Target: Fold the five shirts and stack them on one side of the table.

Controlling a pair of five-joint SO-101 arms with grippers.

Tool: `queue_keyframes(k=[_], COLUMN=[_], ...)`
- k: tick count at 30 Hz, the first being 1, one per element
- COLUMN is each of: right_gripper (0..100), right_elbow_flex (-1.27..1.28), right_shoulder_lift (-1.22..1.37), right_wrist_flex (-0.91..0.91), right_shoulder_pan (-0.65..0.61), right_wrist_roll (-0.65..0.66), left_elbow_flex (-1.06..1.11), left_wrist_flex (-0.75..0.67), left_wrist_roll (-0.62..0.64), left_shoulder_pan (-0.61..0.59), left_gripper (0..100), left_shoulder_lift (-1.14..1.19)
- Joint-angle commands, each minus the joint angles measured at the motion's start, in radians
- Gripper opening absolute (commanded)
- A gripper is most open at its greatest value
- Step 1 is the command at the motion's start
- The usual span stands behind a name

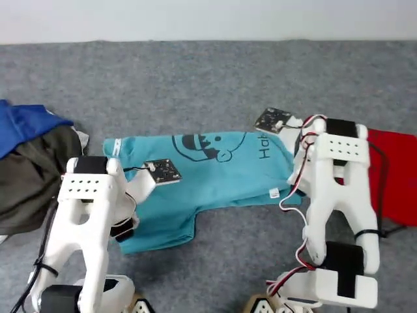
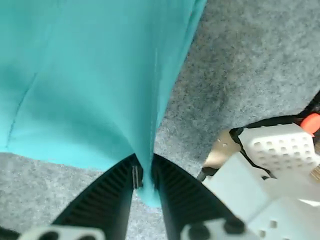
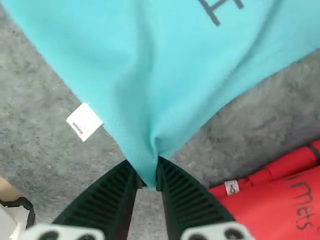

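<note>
High view. Across the middle of the grey table cover, a teal shirt, printed side up, long axis running side to side. At the left edge, a blue garment heaped over a dark olive garment. At the right edge, a red shirt, just beside the teal shirt's end. Left arm over the teal shirt's near left corner, right arm over its near right end.

Left wrist view. Left gripper pressed together on a raised ridge of teal cloth, caught between the ribbed fingers. Rest of the cloth fanning away from the pinch, bare grey cover alongside.

Right wrist view. Right gripper likewise clamped on a pinch of teal hem, close by a small white label. Red cloth off to one side, apart from the pinch.

Probably the laying-down of the shirt, with one end of the near edge in each pincer. Whole body of the shirt lying beyond both pincers, away from the arm bases. Left gripper nearer the arm bases than the right. Likely next: both grippers opening and letting go of that edge.
</note>
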Motion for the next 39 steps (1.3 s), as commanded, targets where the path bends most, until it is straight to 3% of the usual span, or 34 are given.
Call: queue_keyframes(k=[1,10,14,17,25,27,30,33,35,39], right_gripper=[1.1,1.3,10.6,20.7,20.3,20.3,19.2,10.2,1.5,2.2], right_elbow_flex=[-0.049,-0.094,-0.095,-0.118,-0.203,-0.218,-0.216,-0.221,-0.222,-0.224], right_shoulder_lift=[-0.056,-0.053,-0.054,-0.054,-0.048,-0.044,-0.041,0.016,0.077,0.203], right_wrist_flex=[-0.005,0.021,0.024,0.081,0.117,0.102,-0.038,-0.197,-0.277,-0.355], right_shoulder_pan=[0.031,-0.005,0.001,0.002,0.001,-0.001,-0.004,-0.012,-0.028,-0.07], right_wrist_roll=[0.005,0.005,0.005,0.005,0.003,-0.02,-0.147,-0.264,-0.307,-0.35], left_elbow_flex=[-0.015,-0.008,-0.015,-0.038,-0.243,-0.305,-0.341,-0.289,-0.236,-0.125], left_wrist_flex=[-0.006,-0.006,-0.006,0.009,0.043,-0.009,-0.181,-0.356,-0.459,-0.589], left_wrist_roll=[-0.006,-0.008,0.0,0.052,0.091,0.123,0.272,0.402,0.445,0.466], left_shoulder_pan=[0.009,0.008,0.0,0.002,-0.054,-0.098,-0.157,-0.161,-0.146,-0.098], left_gripper=[2,2,13,15,15,14,14,10,6,2], left_shoulder_lift=[-0.034,-0.028,-0.034,-0.034,-0.034,-0.032,-0.023,-0.021,-0.021,-0.021])
